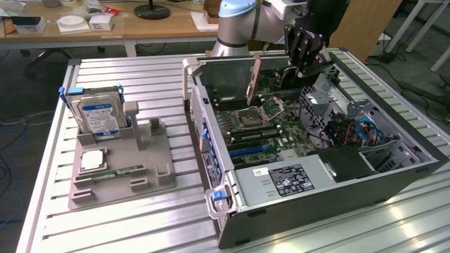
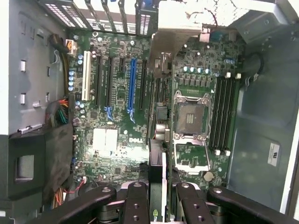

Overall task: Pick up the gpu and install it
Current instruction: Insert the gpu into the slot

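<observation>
My gripper (image 2: 161,198) was closed narrow on the gpu (image 2: 157,156), gripping its edge between my fingers. The card hung straight beneath me, over the motherboard (image 2: 117,140), with its bracket (image 2: 175,39) far from my fingers, near the case (image 2: 28,70) rear.

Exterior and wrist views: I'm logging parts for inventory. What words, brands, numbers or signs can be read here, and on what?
"DELL": faint white print on the motherboard.
Power supply label: too small to read.
Hard drive label: too small to read.
White sticker on the case wall: blurred, unreadable.
Green mark on the gpu: unreadable.
</observation>
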### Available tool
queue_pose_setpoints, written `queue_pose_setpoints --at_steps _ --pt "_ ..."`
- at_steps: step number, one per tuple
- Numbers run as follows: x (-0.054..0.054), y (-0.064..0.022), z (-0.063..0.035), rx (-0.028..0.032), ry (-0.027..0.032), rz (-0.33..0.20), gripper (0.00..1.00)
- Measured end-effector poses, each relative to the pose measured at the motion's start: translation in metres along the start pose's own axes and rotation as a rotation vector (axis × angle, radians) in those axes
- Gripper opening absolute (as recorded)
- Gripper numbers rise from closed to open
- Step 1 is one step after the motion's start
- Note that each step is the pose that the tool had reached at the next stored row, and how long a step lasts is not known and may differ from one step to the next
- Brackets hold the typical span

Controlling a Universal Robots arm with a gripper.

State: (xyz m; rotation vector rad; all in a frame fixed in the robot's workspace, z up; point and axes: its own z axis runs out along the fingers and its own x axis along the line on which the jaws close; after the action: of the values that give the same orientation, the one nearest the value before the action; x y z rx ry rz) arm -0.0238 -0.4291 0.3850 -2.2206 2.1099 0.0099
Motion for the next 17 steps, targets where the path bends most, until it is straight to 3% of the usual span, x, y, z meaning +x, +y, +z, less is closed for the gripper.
queue_pose_setpoints --at_steps 5,8,17 --pt "0.0 0.0003 0.0058 0.0078 0.0041 0.024 0.27" --pt "0.001 0.0005 0.0086 0.0183 0.0111 0.035 0.27" --pt "0.002 0.0014 0.0247 0.0202 0.0129 0.056 0.27"
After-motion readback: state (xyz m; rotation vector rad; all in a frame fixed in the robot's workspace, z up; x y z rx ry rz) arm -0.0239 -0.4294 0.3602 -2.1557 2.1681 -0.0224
